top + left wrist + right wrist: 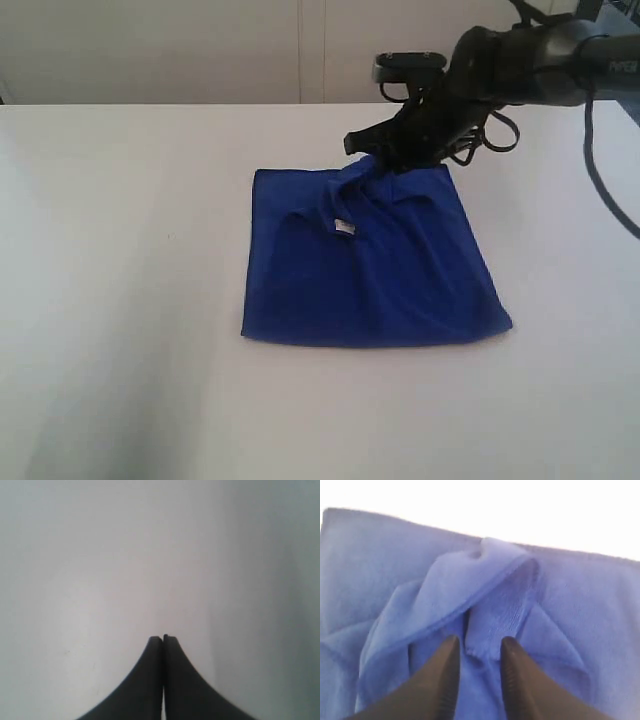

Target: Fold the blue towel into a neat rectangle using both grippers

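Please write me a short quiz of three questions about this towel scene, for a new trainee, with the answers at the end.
1. True or false: the left tool is gripping the blue towel.
2. Where does the right tool hold the towel, as the exterior view shows it?
A. at a flat corner on the near edge
B. at a bunched fold on the far edge
C. nowhere, it hangs clear of the cloth
3. Fill the gap: the towel lies on a white ____.

Key
1. False. It is shut with nothing in it, over bare surface.
2. B
3. table
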You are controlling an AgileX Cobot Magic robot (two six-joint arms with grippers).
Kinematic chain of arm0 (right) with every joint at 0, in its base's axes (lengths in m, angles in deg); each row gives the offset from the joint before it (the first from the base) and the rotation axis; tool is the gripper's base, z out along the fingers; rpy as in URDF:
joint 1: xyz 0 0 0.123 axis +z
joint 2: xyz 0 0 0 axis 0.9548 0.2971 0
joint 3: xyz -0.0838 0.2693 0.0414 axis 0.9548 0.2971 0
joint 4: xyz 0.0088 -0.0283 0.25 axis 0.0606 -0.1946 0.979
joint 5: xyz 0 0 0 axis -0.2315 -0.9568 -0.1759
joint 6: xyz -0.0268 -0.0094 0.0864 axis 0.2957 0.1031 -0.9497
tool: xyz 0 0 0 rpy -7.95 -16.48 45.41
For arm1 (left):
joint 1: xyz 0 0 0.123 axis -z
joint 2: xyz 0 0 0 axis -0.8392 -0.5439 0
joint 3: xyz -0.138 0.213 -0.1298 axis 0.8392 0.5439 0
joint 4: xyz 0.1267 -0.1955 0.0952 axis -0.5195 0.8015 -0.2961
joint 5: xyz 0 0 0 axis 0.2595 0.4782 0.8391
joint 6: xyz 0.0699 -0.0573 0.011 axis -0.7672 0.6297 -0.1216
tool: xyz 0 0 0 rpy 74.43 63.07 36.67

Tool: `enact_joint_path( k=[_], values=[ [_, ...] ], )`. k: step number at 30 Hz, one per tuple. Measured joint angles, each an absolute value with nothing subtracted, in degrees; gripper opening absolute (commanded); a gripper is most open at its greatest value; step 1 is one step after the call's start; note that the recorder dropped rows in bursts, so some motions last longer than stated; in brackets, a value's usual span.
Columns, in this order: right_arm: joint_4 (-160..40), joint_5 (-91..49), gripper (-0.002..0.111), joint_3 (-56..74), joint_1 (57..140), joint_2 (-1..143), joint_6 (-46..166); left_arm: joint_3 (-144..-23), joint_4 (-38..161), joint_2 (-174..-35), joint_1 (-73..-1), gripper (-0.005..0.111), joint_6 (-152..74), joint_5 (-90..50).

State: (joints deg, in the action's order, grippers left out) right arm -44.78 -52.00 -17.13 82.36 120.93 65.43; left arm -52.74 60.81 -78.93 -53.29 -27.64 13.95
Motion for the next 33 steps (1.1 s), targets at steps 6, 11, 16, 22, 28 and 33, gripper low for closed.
enact_joint_path(
  k=[6, 11, 16, 22, 28, 33],
  values=[
    [-44.78, -48.5, 0.028, -17.39, 82.36, 124.02, 63.98, -52.74, 60.81, -78.93, -53.29, 0.0, -27.64, 13.95],
    [-44.78, -47.21, 0.028, -17.39, 82.36, 125.91, 62.22, -52.74, 60.81, -78.93, -53.29, 0.0, -27.64, 13.95],
    [-44.78, -46.7, 0.028, -17.39, 82.36, 126.51, 62.0, -52.74, 60.81, -78.93, -53.29, 0.0, -27.64, 13.95],
    [-44.65, -46.11, 0.027, -17.39, 82.36, 128.12, 62.0, -52.74, 60.81, -78.93, -53.29, 0.0, -27.64, 13.95],
    [-44.65, -45.72, 0.008, -17.39, 82.36, 128.66, 62.0, -52.74, 60.81, -78.93, -53.29, 0.0, -27.64, 13.95],
    [-44.54, -45.47, 0.0, -17.39, 82.36, 126.84, 61.92, -52.74, 60.81, -78.93, -53.29, 0.0, -27.64, 13.95]
  ],
)
